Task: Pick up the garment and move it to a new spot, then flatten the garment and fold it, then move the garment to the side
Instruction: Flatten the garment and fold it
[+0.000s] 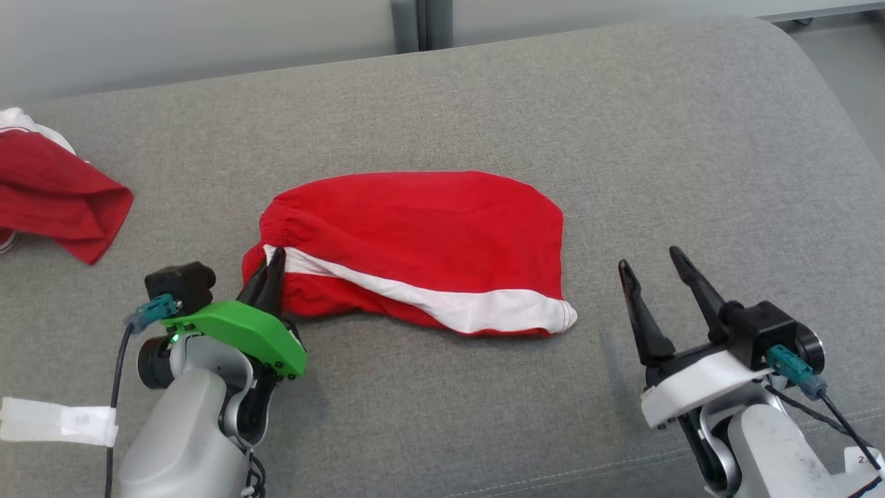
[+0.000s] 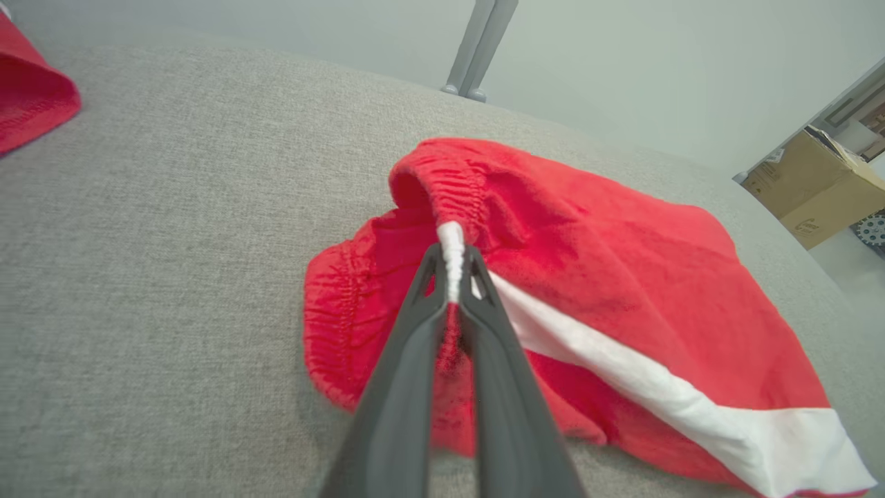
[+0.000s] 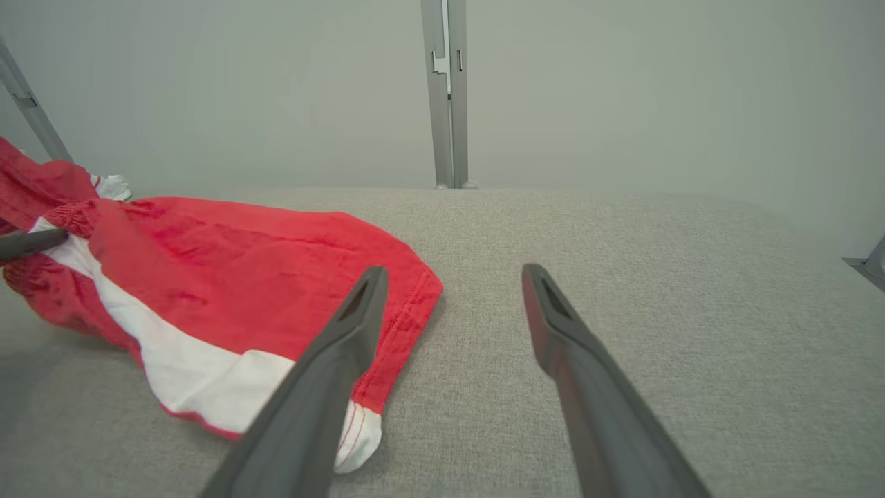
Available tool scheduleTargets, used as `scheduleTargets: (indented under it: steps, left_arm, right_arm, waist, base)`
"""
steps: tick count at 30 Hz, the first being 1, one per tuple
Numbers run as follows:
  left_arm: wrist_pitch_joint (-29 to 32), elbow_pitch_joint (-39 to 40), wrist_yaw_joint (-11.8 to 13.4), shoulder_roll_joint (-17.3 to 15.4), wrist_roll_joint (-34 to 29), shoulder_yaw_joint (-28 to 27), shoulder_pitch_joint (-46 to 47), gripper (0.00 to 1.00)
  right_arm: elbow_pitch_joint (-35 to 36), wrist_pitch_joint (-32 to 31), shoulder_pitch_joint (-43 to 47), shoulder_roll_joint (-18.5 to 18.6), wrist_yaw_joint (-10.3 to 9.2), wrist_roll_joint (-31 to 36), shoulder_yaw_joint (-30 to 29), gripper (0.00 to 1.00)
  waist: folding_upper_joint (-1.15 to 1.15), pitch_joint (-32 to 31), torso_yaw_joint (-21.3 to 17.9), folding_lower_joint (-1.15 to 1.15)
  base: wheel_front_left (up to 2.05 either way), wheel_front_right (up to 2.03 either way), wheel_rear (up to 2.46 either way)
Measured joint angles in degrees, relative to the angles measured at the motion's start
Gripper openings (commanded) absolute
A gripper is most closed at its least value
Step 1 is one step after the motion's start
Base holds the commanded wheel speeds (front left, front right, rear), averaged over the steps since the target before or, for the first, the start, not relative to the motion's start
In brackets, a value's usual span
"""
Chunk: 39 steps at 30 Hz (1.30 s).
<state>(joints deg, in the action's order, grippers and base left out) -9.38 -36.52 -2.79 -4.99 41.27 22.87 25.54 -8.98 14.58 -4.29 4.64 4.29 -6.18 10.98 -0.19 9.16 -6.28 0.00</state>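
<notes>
Red fabric shorts with white stripe (image 1: 415, 228), laid on grey upholstered surface (image 1: 525, 97), are clamped at the waistband by the left gripper (image 1: 274, 261). The right gripper (image 1: 648, 260) is held spread beside the hem.

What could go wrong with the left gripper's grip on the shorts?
The left gripper pinches only the waistband edge of the shorts, so the cloth may slip out on lifting. The right gripper is open, off the cloth; a one-handed lift would likely let the shorts bunch.
</notes>
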Motion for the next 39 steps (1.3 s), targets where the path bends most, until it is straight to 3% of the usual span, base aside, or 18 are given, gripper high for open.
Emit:
scheduleTargets:
  steps: [13, 29, 36, 39]
  left_arm:
    - [-2.53, 0.77, 0.04, 0.07, 2.02, -2.56, -5.18, 0.0]
    - [-2.61, 1.85, 0.04, 0.23, 2.01, -1.77, -5.67, 0.0]
    - [-2.63, 2.04, 0.04, 0.27, 2.0, -1.44, -5.76, 0.0]
    - [-2.63, 2.09, 0.04, 0.29, 2.0, -1.44, -5.88, 0.0]
  right_arm:
    - [-7.1, 0.0, 4.35, -0.91, 1.87, -4.34, 3.94, 1.0]
    - [-15.97, -0.26, -0.5, -1.04, 2.77, -7.98, 9.2, 1.0]
    - [-17.93, -0.25, -2.65, -1.04, 2.78, -8.51, 10.48, 0.89]
    - [-18.81, -0.25, -3.44, -1.04, 2.78, -8.84, 11.83, 0.71]
  waist:
    - [0.0, 0.26, 3.44, 0.0]
    - [0.0, 2.02, 5.65, 0.0]
    - [0.0, 2.21, 5.93, 0.0]
    - [0.0, 2.25, 5.96, 0.0]
  base:
    - [0.0, 0.0, 0.0]
    - [0.0, 0.0, 0.0]
    - [0.0, 0.0, 0.0]
    - [0.0, 0.0, 0.0]
